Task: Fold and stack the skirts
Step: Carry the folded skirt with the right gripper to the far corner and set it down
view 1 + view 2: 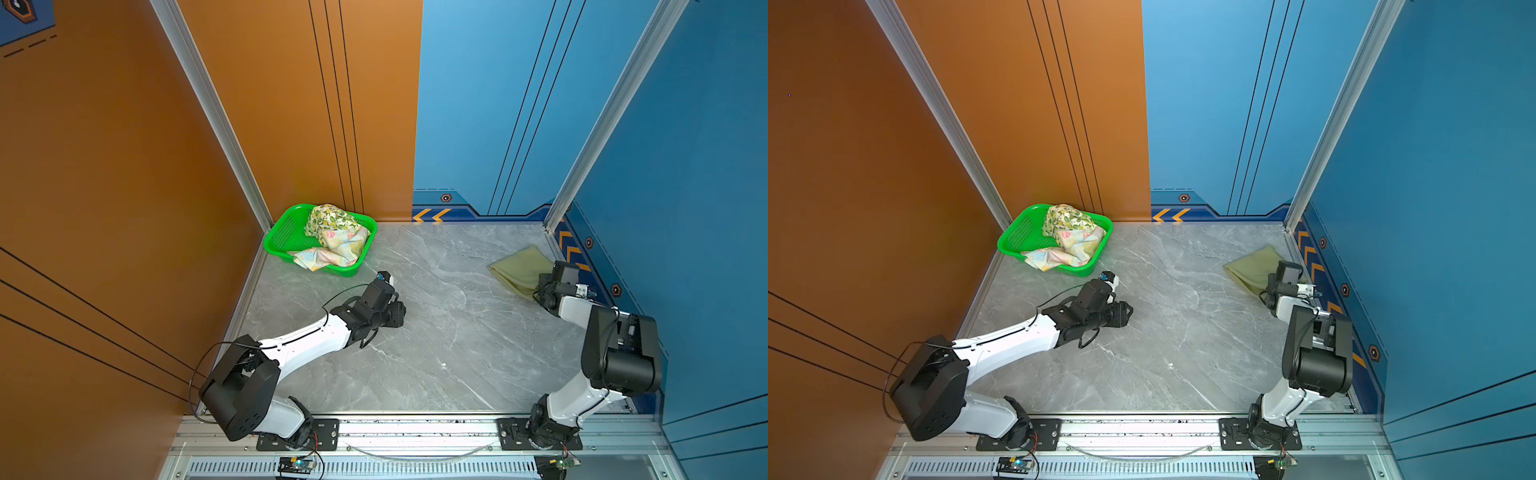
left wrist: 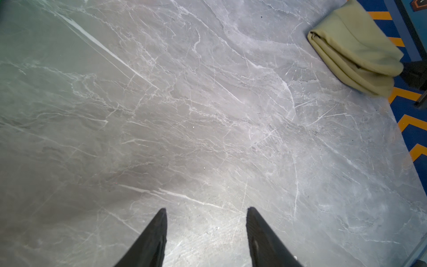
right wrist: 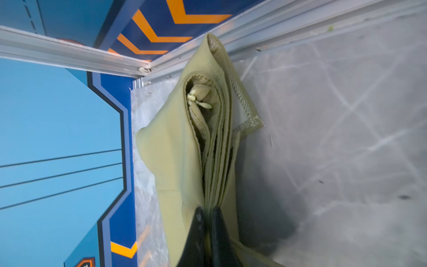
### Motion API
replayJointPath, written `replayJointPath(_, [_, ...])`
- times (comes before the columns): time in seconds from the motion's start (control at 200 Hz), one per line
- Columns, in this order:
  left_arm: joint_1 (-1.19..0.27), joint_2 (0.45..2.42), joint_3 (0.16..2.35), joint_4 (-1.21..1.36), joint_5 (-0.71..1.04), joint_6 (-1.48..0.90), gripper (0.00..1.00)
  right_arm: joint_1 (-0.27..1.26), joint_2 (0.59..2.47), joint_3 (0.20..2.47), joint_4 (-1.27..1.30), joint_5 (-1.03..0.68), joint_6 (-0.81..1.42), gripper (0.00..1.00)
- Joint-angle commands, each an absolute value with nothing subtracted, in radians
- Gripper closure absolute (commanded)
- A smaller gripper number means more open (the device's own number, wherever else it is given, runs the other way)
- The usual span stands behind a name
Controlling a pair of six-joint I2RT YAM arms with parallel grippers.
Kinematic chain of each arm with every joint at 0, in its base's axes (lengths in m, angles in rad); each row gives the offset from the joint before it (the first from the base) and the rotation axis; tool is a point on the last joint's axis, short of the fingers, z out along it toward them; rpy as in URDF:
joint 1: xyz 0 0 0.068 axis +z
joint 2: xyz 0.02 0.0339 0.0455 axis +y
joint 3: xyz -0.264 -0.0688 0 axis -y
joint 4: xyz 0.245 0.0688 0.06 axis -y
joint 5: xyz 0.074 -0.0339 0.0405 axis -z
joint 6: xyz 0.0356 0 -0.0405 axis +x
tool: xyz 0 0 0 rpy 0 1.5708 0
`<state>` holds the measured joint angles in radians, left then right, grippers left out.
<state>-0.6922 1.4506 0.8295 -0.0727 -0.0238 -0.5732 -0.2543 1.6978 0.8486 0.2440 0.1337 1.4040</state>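
Note:
The olive-green skirt [image 1: 517,266] [image 1: 1250,268] lies folded in several layers at the table's back right, close to the blue wall. My right gripper [image 3: 209,210] is shut on the stacked edge of this skirt, with the layers pinched between its black fingers. The lemon-print skirt [image 1: 332,218] and the pastel floral skirt [image 1: 338,249] sit bunched in the green basket [image 1: 280,237] at the back left. My left gripper [image 2: 206,211] [image 1: 397,313] is open and empty over bare table in the middle. From there the olive skirt [image 2: 353,50] shows far off.
The floral skirt hangs over the basket's front rim. Orange walls [image 1: 124,166] close the left side and blue walls [image 1: 685,166] the right. An aluminium rail [image 3: 277,30] runs along the table's edge right behind the olive skirt.

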Motion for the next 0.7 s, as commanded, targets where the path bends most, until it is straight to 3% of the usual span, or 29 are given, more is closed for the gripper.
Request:
replayJointPath(0.0, [-0.684,1.477,0.853,-0.052,0.004,-0.582,0.44,-0.237,1.805,0.941,0.258,0.276,1.529,1.00])
replayJointPath(0.391, [-0.663,1.525,0.922,-0.090,0.012,-0.569,0.44,-0.149,2.113,1.329,0.121,0.264,1.553,1.00])
replayJointPath(0.691, [-0.649,1.507,0.936,-0.124,0.009,-0.562,0.44,-0.081,2.163,1.378,0.073,0.302,1.562,1.00])
